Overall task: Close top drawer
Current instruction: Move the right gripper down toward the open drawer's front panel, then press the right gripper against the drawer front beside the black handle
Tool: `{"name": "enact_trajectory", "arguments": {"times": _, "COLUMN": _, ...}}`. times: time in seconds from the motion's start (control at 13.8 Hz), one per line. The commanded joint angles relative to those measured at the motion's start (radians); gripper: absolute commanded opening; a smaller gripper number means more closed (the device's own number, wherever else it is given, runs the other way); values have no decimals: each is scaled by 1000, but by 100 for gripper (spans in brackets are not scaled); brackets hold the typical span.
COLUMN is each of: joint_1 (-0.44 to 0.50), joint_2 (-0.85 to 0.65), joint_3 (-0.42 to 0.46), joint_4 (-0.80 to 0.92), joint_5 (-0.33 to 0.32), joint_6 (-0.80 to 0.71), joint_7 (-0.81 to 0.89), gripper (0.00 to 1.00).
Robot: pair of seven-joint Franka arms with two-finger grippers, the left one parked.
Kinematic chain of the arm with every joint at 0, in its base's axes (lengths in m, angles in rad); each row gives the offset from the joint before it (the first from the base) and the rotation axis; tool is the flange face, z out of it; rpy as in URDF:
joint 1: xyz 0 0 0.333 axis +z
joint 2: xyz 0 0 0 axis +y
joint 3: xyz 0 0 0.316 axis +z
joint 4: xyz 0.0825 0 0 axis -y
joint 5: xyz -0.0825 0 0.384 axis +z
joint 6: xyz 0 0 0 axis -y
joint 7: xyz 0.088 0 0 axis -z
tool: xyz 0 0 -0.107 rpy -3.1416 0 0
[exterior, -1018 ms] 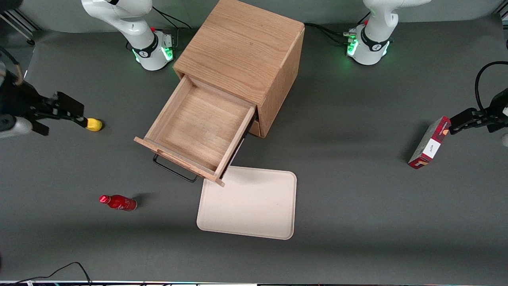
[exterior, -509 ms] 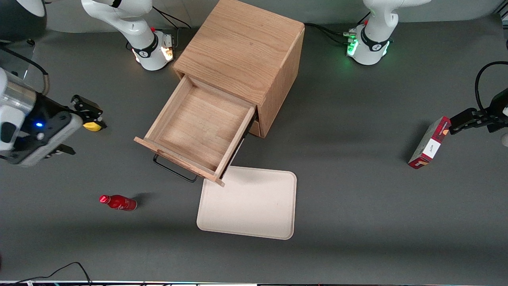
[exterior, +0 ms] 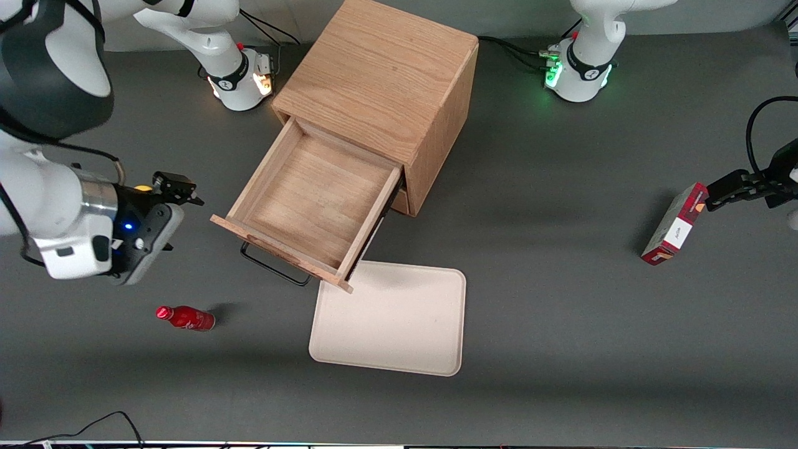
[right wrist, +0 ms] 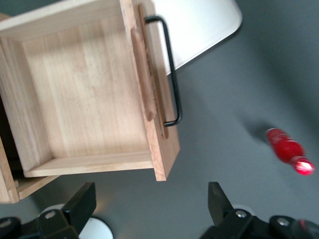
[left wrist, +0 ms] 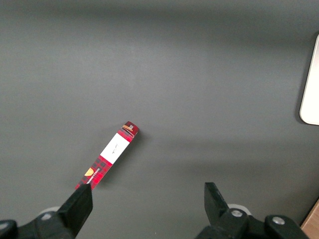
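Note:
The top drawer [exterior: 312,193] stands pulled far out of the oak cabinet [exterior: 380,81], empty, with its black wire handle [exterior: 274,268] on the front panel facing the front camera. My right gripper [exterior: 177,188] hovers beside the drawer's side wall, toward the working arm's end of the table and clear of the wood. It is open with nothing between its fingers. In the right wrist view the drawer [right wrist: 84,94] and its handle [right wrist: 172,74] lie ahead of the gripper [right wrist: 152,209], whose two black fingers [right wrist: 82,204] stand wide apart over bare table.
A white tray [exterior: 389,318] lies flat just in front of the drawer's front corner. A red bottle [exterior: 186,318] lies on its side nearer the front camera than my gripper. A small yellow object [exterior: 143,188] peeks out by the wrist. A red box [exterior: 676,224] sits toward the parked arm's end.
My right arm has swung in from the table's end toward the drawer, leaving the yellow object and now mostly covering it. The drawer has not moved.

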Motion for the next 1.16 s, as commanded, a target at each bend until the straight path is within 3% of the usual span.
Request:
{"name": "enact_trajectory", "arguments": {"times": 0.0, "joint_1": -10, "joint_2": 82, "joint_3": 4, "joint_4": 56, "joint_5": 24, "joint_6": -32, "joint_7": -54, "gripper": 100}}
{"name": "enact_trajectory", "arguments": {"times": 0.51, "joint_1": -14, "joint_2": 104, "joint_3": 3, "joint_4": 65, "joint_5": 27, "joint_6": 77, "joint_7": 6, "gripper": 100}}
{"name": "enact_trajectory", "arguments": {"times": 0.73, "joint_1": -13, "joint_2": 144, "joint_3": 0, "joint_4": 61, "joint_5": 85, "joint_6": 106, "joint_7": 59, "gripper": 100}}
{"name": "enact_trajectory", "arguments": {"times": 1.09, "joint_1": -11, "joint_2": 173, "joint_3": 6, "joint_4": 3, "joint_5": 99, "joint_6": 141, "joint_7": 63, "gripper": 100}}
